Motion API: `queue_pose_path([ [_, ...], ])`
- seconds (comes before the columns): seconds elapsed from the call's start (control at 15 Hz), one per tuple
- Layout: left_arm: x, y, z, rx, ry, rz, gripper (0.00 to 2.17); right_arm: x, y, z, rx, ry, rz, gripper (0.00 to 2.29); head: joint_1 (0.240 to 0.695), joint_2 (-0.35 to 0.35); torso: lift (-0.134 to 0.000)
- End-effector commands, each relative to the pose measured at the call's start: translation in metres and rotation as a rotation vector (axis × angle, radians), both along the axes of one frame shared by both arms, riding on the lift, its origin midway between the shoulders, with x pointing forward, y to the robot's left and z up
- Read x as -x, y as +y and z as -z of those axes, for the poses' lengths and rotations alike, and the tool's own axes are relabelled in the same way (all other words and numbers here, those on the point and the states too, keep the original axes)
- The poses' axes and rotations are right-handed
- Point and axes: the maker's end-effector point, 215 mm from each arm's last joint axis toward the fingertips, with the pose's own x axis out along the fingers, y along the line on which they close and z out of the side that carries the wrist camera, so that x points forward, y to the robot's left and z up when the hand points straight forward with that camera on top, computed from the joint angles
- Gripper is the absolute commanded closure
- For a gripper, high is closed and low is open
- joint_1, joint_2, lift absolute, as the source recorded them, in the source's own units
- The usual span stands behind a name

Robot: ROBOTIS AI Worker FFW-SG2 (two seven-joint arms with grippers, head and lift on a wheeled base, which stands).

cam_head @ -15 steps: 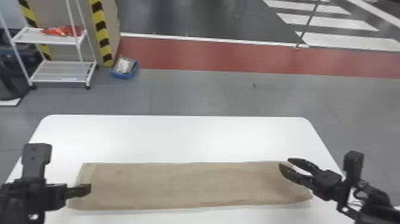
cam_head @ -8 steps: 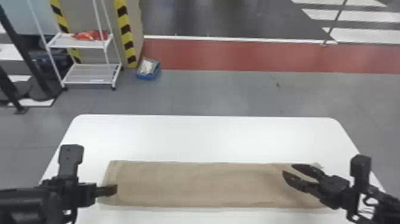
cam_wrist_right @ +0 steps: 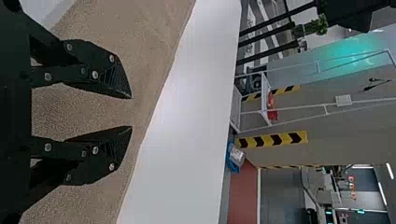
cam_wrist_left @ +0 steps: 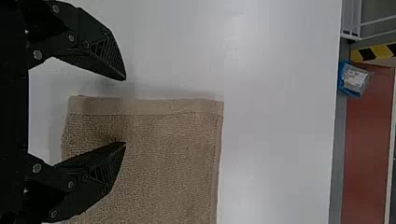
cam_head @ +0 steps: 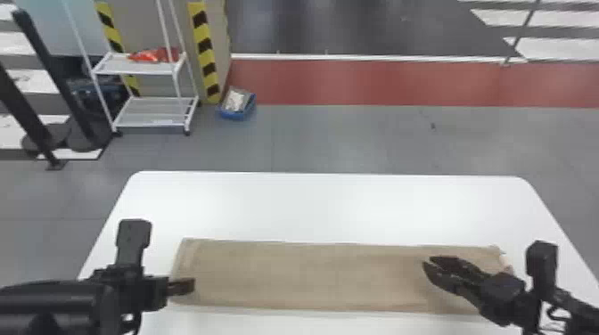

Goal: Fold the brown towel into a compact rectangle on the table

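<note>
Head view: the brown towel [cam_head: 312, 276] lies as a long flat strip across the white table [cam_head: 334, 205], the left gripper [cam_head: 191, 286] at its left end, the right gripper [cam_head: 428, 261] over its right part.

Left wrist view: the fingers stand wide apart, empty, straddling the hemmed end [cam_wrist_left: 144, 106]. Closing too high could miss the cloth, or catch only an upper layer.

Right wrist view: these fingers are parted too, holding nothing, inside the long edge [cam_wrist_right: 158, 88]; pinching there could bunch the middle and skew the fold.
</note>
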Motion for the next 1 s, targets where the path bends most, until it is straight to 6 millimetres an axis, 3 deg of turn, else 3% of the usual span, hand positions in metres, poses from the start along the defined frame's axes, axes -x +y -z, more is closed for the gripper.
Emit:
queue_pose_path([
  [0.0, -0.004, -0.004, 0.0, 0.003, -0.013, 0.008, 0.48, 0.005, 0.025, 0.004, -0.017, 0.005, -0.034, 1.21, 0.695, 0.006, 0.0],
  [0.13, -0.008, -0.005, -0.002, 0.006, -0.026, 0.01, 0.48, 0.007, 0.043, 0.011, -0.017, 0.009, -0.053, 1.3, 0.695, 0.027, 0.0],
  [0.27, -0.009, -0.005, -0.003, 0.008, -0.029, 0.01, 0.48, 0.011, 0.05, 0.023, 0.004, 0.021, -0.054, 1.3, 0.695, 0.052, 0.0],
  [0.67, -0.012, -0.002, 0.004, -0.008, -0.044, 0.01, 0.36, 0.019, 0.045, 0.037, 0.027, 0.039, -0.049, 1.3, 0.695, 0.065, 0.0],
  [0.73, -0.011, -0.003, 0.005, -0.007, -0.041, 0.012, 0.49, 0.02, 0.045, 0.038, 0.029, 0.041, -0.052, 1.3, 0.695, 0.066, 0.0],
  [0.93, -0.01, -0.006, 0.003, -0.001, -0.043, 0.013, 1.5, 0.02, 0.046, 0.039, 0.031, 0.039, -0.054, 1.3, 0.695, 0.064, 0.0],
])
